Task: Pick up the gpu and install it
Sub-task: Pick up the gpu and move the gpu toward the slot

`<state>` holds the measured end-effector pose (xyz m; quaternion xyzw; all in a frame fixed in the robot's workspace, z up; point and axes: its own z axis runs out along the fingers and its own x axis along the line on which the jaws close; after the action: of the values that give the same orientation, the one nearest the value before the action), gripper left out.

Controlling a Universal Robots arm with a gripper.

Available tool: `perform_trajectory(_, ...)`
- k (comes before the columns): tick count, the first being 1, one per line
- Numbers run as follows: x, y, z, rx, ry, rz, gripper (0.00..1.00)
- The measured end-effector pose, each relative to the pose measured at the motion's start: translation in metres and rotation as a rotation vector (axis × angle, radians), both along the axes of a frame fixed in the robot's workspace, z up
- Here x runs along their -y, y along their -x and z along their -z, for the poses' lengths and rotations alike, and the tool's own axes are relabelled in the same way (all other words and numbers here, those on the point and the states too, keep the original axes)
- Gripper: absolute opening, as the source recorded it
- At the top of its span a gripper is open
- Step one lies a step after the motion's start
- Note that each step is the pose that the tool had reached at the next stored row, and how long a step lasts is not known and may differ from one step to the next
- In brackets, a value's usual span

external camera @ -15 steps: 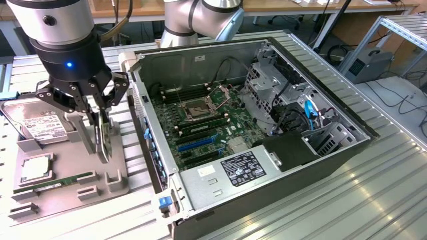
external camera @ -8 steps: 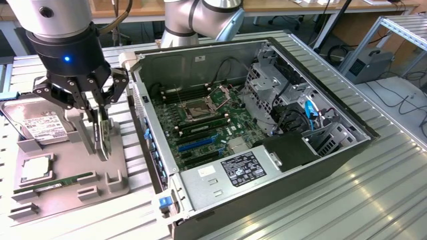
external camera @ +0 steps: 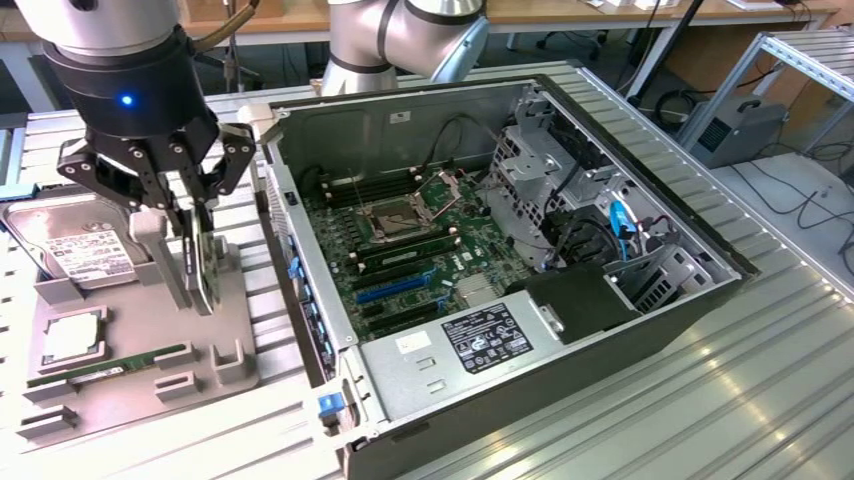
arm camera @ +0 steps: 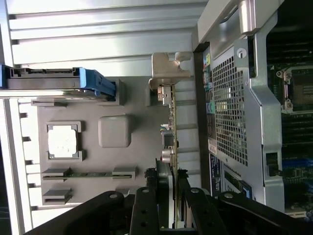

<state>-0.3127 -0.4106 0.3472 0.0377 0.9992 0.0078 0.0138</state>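
Observation:
The gpu (external camera: 200, 262) is a thin dark card seen edge-on, standing upright over the grey holder tray (external camera: 134, 395) at the exterior view's left. My gripper (external camera: 187, 215) comes down on it from above, its black fingers shut on the card's upper edge. In the wrist view the gpu (arm camera: 169, 128) runs as a narrow blade away from my gripper (arm camera: 168, 188), ending in its silver bracket (arm camera: 168, 71). Whether the card's lower edge still rests in the tray I cannot tell.
The open computer case (external camera: 667, 300) lies to the exterior view's right of the tray, with the motherboard's blue slots (external camera: 394, 288) and power supply (external camera: 487, 340) exposed. On the tray lie a hard drive (external camera: 74, 242), a processor (external camera: 70, 340) and a green RAM stick (external camera: 107, 370).

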Motion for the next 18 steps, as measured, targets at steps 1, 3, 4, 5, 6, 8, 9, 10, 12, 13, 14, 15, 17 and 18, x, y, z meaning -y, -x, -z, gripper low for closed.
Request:
perform_trajectory(1,0.0,0.0,-0.0014,0.0001,0.0,0.0,0.27)
perform_trajectory(3,0.0,0.0,-0.0041,0.0,0.0,0.0,0.27)
perform_trajectory(4,0.0,0.0,-0.0053,0.0,0.0,0.0,0.27)
perform_trajectory(5,0.0,0.0,-0.0071,0.0001,0.0,0.0,0.27)
perform_trajectory(6,0.0,0.0,-0.0087,0.0001,-0.0001,0.0,0.27)
perform_trajectory(8,0.0,0.0,-0.0113,0.0001,-0.0001,0.0,0.27)
perform_trajectory(9,0.0,0.0,-0.0132,0.0001,0.0,0.0,0.27)
perform_trajectory(10,0.0,0.0,-0.0142,0.0001,-0.0001,0.0,0.27)
perform_trajectory(12,0.0,0.0,-0.0166,0.0,0.0,0.0,0.27)
perform_trajectory(13,0.0,0.0,-0.0178,0.0,0.0,0.0,0.27)
perform_trajectory(14,0.0,0.0,-0.0189,0.0,0.0,0.0,0.27)
perform_trajectory(15,0.0,0.0,-0.02,0.0001,0.0,0.0,0.27)
perform_trajectory(17,0.0,0.0,-0.0228,0.0001,-0.0001,0.0,0.27)
perform_trajectory(18,-0.0001,0.0,-0.0248,0.0001,-0.0001,0.0,0.27)
